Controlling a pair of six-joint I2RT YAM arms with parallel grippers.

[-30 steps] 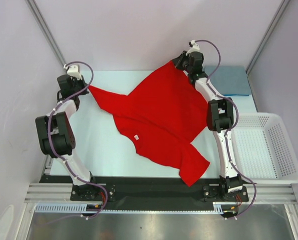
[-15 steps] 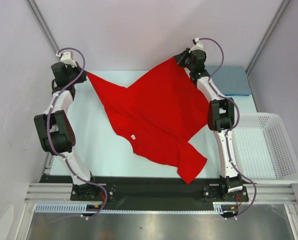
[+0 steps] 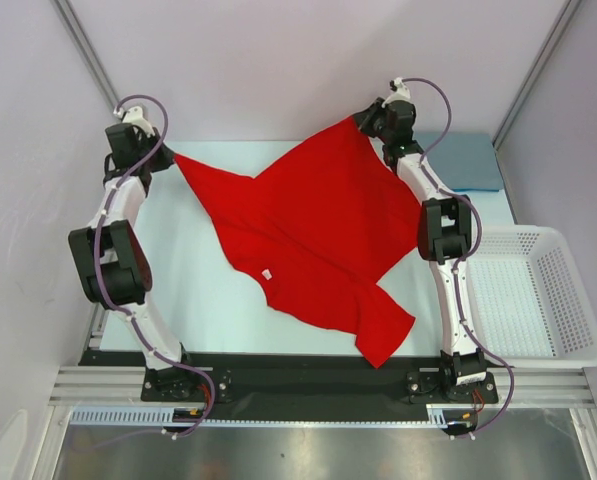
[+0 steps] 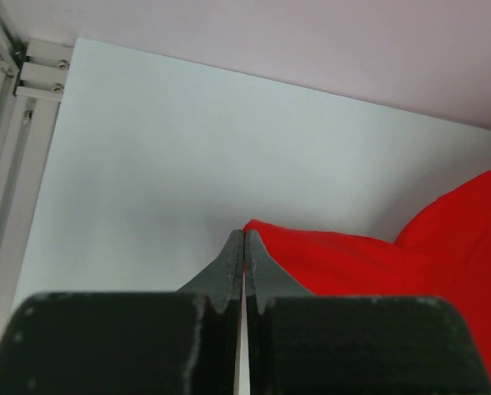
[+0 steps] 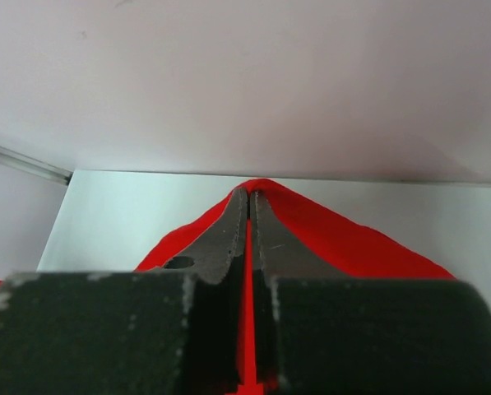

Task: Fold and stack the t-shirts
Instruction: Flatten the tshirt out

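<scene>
As it shows from above, the stock runs as follows, largest first:

Table (image 3: 198,290): pale, flat, walled on three sides; both arms are bolted at its near edge.

Red shirt (image 3: 318,230): one item, plain bright red, opened out and wrinkled across the table's middle. Its two far corners are drawn out, one to the far left and one to the far right of centre, each ending at a gripper. Its near tip lies over the table's near edge, on the black rail (image 3: 278,375) between the arm bases.

Basket (image 3: 523,300): white plastic mesh, at the table's right near side, just beside the right arm and apart from both shirts.

Blue shirt (image 3: 463,160): one item, slate blue, folded square and lying flat in the far right corner. The right arm crosses in front of its left edge, and it sits near the red shirt's far corner; contact between the two cannot be told.

Left gripper (image 4: 243,237): at the far left, fingers pressed together, pinching the red shirt's left corner at the very tips.

Right gripper (image 5: 250,196): at the far side right of centre, fingers clamped on the red shirt's other corner, with red cloth showing in the slit between them.

Label (image 3: 272,273): small, white, on the red shirt toward its near left edge
</scene>
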